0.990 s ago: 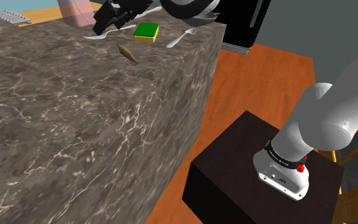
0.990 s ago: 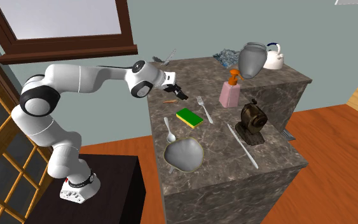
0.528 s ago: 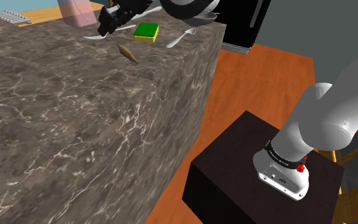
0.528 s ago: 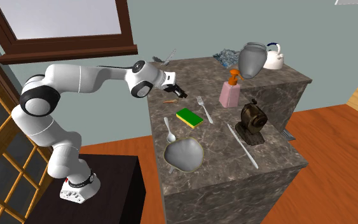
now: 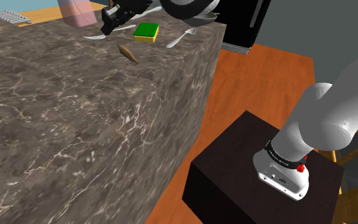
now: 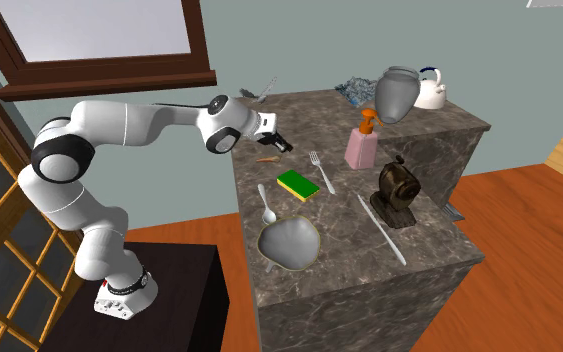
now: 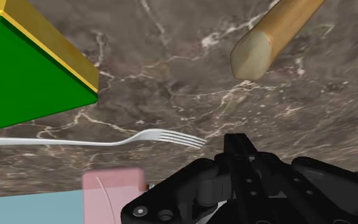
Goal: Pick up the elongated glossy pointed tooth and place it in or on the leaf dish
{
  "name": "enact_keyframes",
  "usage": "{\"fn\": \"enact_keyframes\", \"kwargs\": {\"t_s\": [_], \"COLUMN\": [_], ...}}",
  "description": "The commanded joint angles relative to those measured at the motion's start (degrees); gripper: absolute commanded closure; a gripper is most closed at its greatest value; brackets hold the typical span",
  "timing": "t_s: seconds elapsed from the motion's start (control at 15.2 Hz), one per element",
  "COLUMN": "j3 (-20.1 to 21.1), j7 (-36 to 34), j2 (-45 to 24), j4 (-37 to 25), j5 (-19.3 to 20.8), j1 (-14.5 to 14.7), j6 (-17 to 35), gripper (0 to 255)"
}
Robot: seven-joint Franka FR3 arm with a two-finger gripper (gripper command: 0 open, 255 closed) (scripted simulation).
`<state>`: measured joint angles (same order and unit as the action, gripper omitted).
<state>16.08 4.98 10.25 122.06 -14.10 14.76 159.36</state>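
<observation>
The tooth (image 5: 128, 53) is a brown, glossy, pointed piece lying on the marble counter (image 5: 56, 121), untouched. In the second exterior view the tooth (image 6: 266, 157) sits near the counter's edge closest to the arm. My gripper (image 5: 110, 22) hovers just beyond it, shut with nothing between its fingers. In the wrist view the fingers meet at the gripper (image 7: 236, 143), and the tooth (image 7: 269, 38) lies apart from them, ahead on the stone. The leaf dish (image 6: 289, 242), a grey wavy-rimmed bowl, stands at the counter's near end in the second exterior view.
A green and yellow sponge (image 6: 298, 184), a fork (image 6: 321, 170) and a spoon (image 6: 266, 203) lie between tooth and dish. A pink soap dispenser (image 6: 362, 145), a dark grinder (image 6: 397, 195), a long rod (image 6: 381, 228), a vase (image 6: 397, 95) and a kettle (image 6: 429, 90) stand farther off.
The fingers have closed from wide open to shut, on nothing. The tooth has stayed where it lay on the counter.
</observation>
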Motion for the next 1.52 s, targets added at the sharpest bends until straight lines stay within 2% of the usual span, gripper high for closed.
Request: {"fn": "enact_keyframes", "kwargs": {"t_s": [0.0,0.07,0.13,0.26,0.4,0.92,1.45], "j3": [0.0,2.95,5.73,9.53,12.51,12.04,12.04], "j7": [0.0,-10.98,-19.23,-32.32,-43.65,-44.1,-44.1], "j2": [0.0,0.89,1.07,-1.16,-6.95,-7.91,-7.92], "j4": [0.0,-2.01,-5.02,-13.51,-25.06,-20.35,-20.36], "j5": [0.0,7.12,11.38,16.6,19.93,20.58,20.58], "j1": [0.0,-3.11,-5.51,-7.39,-7.22,-6.99,-6.99], "j6": [0.0,-7.9,-16.51,-34.73,-53.48,-47.95,-47.96], "gripper": [0,0,0,0,0,0,0]}}
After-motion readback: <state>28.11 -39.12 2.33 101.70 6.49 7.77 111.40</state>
